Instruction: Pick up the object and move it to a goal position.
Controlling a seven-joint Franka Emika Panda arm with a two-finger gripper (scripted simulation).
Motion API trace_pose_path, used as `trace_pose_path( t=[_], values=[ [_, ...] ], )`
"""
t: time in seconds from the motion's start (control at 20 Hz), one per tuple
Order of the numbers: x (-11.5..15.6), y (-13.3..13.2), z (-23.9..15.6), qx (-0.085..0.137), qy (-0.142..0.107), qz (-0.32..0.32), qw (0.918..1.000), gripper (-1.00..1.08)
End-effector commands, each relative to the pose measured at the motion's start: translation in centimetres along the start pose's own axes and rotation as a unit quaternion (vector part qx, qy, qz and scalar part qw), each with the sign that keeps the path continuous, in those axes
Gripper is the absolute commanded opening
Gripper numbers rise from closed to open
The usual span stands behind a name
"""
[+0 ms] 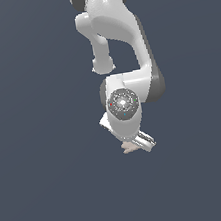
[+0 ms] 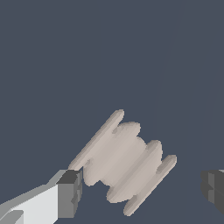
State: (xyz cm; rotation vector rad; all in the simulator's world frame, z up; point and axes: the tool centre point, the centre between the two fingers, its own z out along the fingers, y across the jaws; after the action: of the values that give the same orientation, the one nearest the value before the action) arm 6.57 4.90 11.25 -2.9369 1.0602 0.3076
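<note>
The object (image 2: 124,159) is a small pale beige-pink ribbed spool lying on its side on the dark floor. In the wrist view it sits between my two fingertips, close to one dark pad (image 2: 70,192) and well apart from the other pad (image 2: 213,189). My gripper (image 2: 142,191) is open around it, and I cannot tell whether the near pad touches it. In the exterior view the white hand covers most of the object (image 1: 128,148), which peeks out under the gripper (image 1: 135,147). No goal marker shows.
The white arm (image 1: 121,35) comes down from the top middle of the exterior view. A plain dark blue-grey floor (image 1: 49,193) lies all around.
</note>
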Motion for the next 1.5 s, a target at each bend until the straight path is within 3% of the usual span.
trace_pose_path(
  t=[0.0,0.55,1.45],
  values=[
    [0.1,-0.7,0.4,-0.002,-0.009,0.033,0.9994,1.08],
    [-0.2,-3.6,2.4,-0.019,-0.046,0.167,0.9846,1.08],
    [-2.0,-7.0,5.5,-0.059,-0.087,0.334,0.9367,1.08]
  ],
)
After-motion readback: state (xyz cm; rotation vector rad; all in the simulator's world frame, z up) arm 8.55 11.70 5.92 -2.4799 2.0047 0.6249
